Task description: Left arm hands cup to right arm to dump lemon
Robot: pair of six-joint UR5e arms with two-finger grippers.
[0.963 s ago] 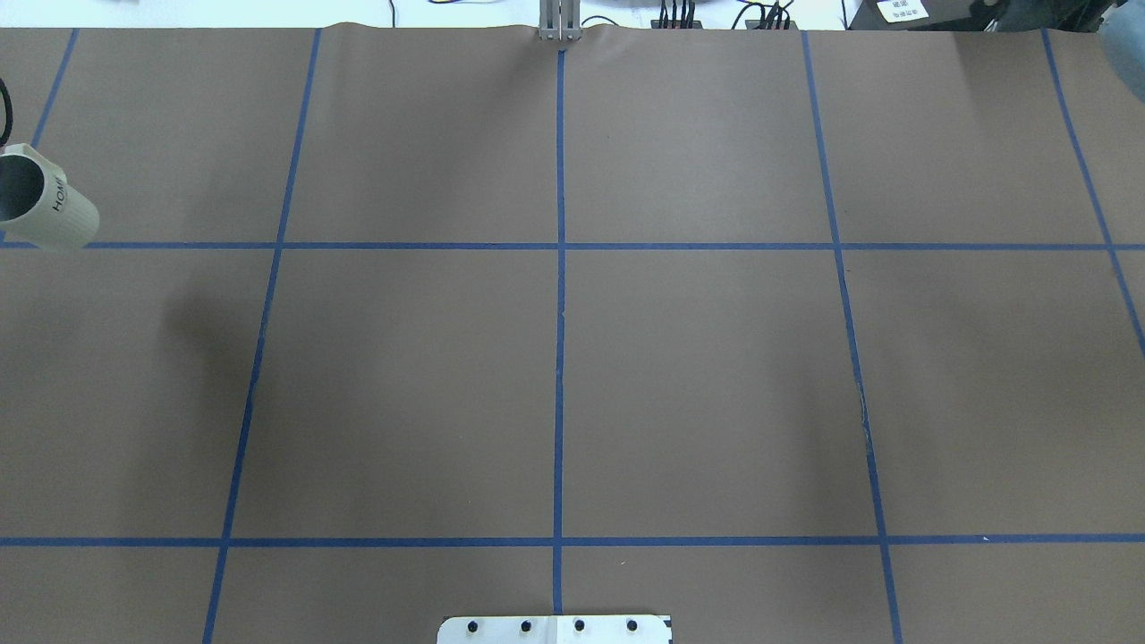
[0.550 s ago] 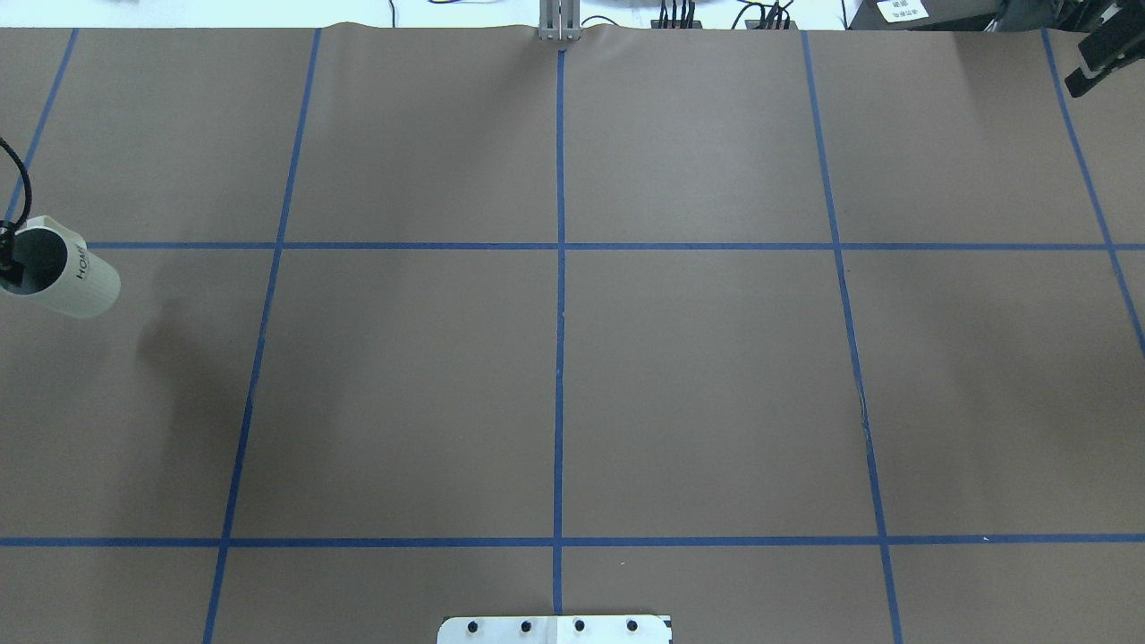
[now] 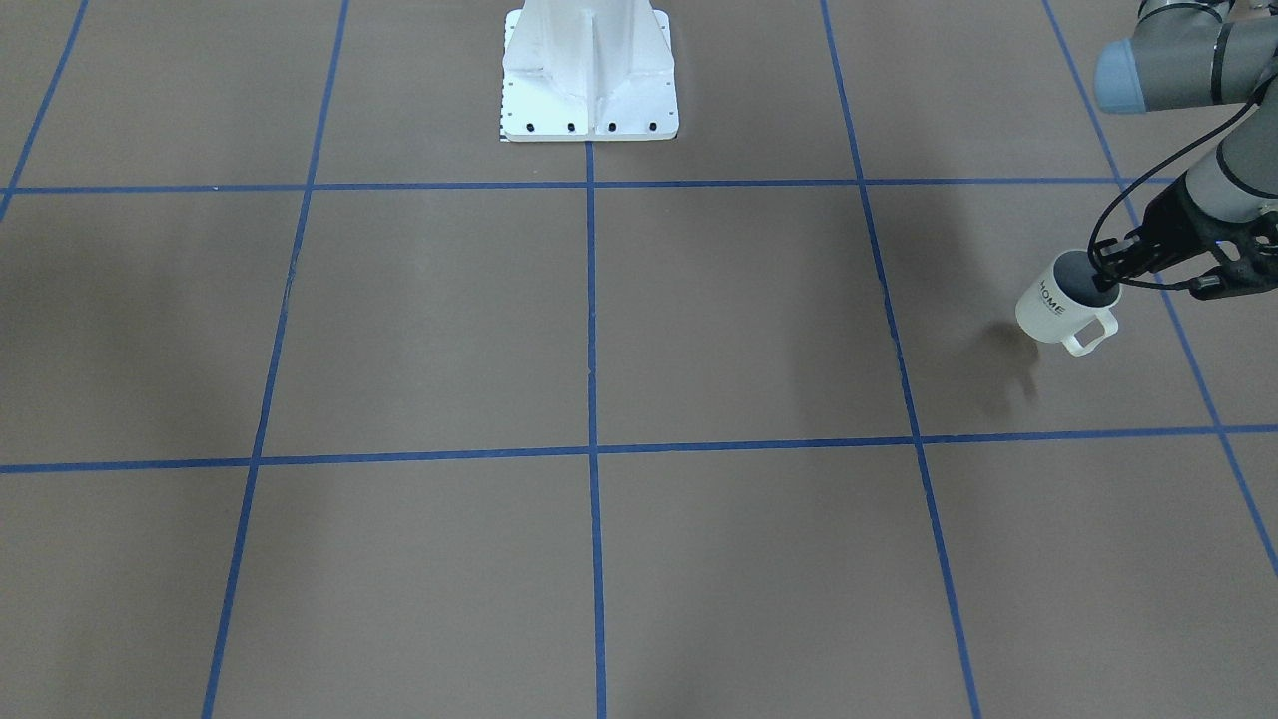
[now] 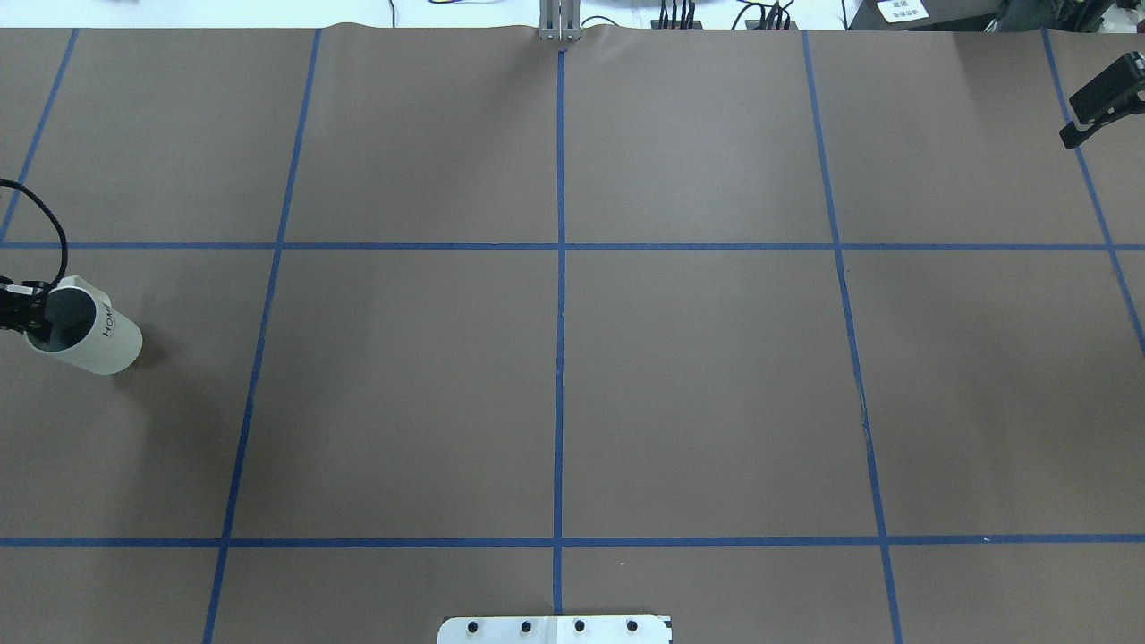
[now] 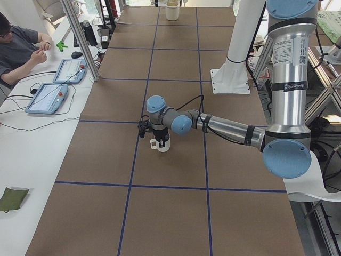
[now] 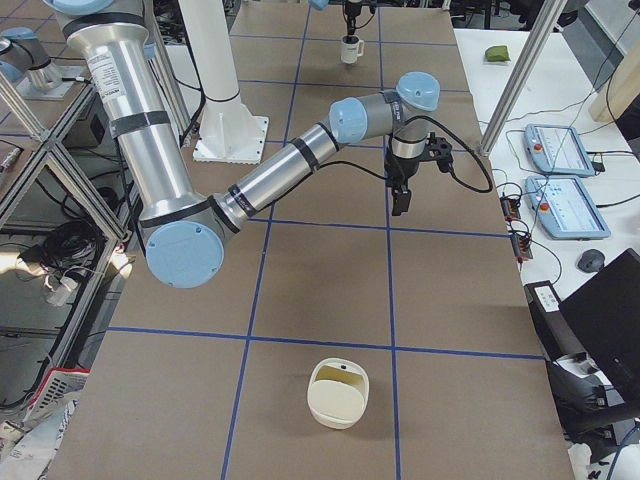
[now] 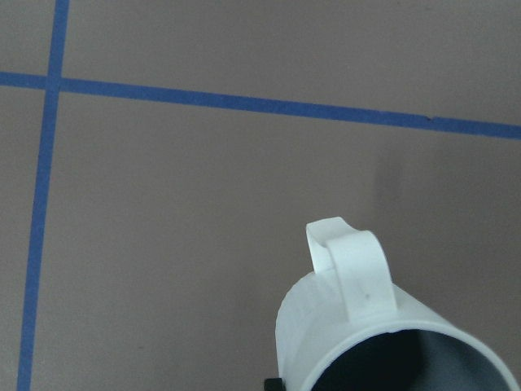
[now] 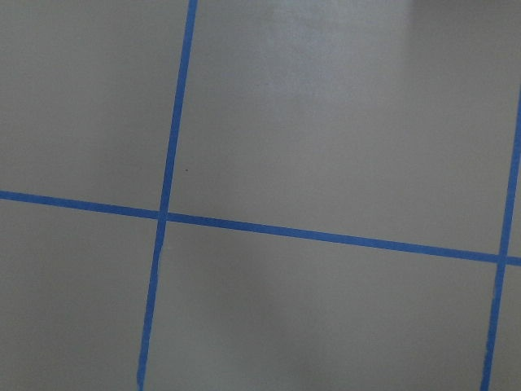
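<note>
The cup (image 3: pixel 1053 305) is a white mug with "HOME" on its side. It hangs tilted just over the brown table at the robot's far left, handle toward the operators' side. My left gripper (image 3: pixel 1106 275) is shut on the cup's rim, one finger inside the grey interior. The overhead view shows the cup (image 4: pixel 94 333) at the left edge with the left gripper (image 4: pixel 31 311) beside it. In the left wrist view the cup (image 7: pixel 366 326) fills the lower right. The lemon is hidden. My right gripper (image 4: pixel 1098 100) hovers at the far right edge; whether it is open or shut I cannot tell.
A cream bowl-like container (image 6: pixel 338 392) sits on the table at the robot's right end. The white robot base plate (image 3: pixel 589 110) is at the table's middle. Blue tape lines grid the brown surface. A person (image 5: pixel 16 45) sits at a side desk with tablets.
The left gripper has carried the cup nearer the robot, a little inward, and lower toward the table. The right gripper has come into view at the overhead's top right.
</note>
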